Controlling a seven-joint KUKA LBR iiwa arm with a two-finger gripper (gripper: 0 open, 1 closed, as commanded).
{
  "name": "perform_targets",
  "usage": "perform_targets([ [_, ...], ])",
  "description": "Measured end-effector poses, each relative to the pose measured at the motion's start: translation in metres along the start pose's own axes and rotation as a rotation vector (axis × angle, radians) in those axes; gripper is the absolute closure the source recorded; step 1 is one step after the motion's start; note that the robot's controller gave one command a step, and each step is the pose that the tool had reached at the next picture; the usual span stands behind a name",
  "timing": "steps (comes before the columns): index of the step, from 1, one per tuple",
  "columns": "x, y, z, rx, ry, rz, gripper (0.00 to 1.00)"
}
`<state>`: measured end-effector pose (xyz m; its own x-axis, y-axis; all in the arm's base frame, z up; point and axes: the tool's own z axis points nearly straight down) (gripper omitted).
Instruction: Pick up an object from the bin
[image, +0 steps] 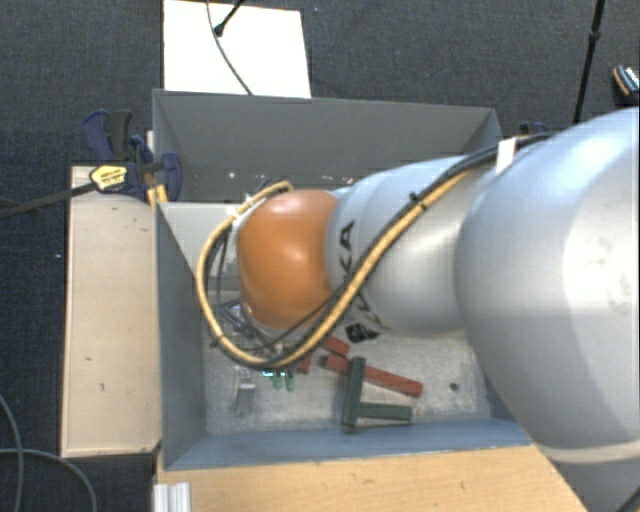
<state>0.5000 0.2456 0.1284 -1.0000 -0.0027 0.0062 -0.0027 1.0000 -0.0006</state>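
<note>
— Keeping the descent vertical seems wisest to us: the arm (450, 260) slants down from the right, and its orange wrist cover (285, 255) hides the end effector (250, 350) over the left floor of the grey metal bin (185, 330).

— Agreed; we cannot tell whether it is apart or together. Nearest lie the reddish-brown flat bar (375, 375) and the dark green L-shaped plastic piece (355, 400), just to its right.
</note>
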Motion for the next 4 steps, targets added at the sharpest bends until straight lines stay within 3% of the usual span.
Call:
perform_targets([
  [1, -0.037, -0.078, -0.003, 0.001, -0.011, 0.066, 0.00],
  [2, -0.051, -0.156, 0.057, -0.001, -0.018, 0.118, 0.00],
  [3, -0.075, -0.121, 0.055, -0.005, -0.017, 0.107, 0.00],
  [4, -0.072, -0.123, 0.058, -0.003, -0.009, 0.113, 1.00],
])
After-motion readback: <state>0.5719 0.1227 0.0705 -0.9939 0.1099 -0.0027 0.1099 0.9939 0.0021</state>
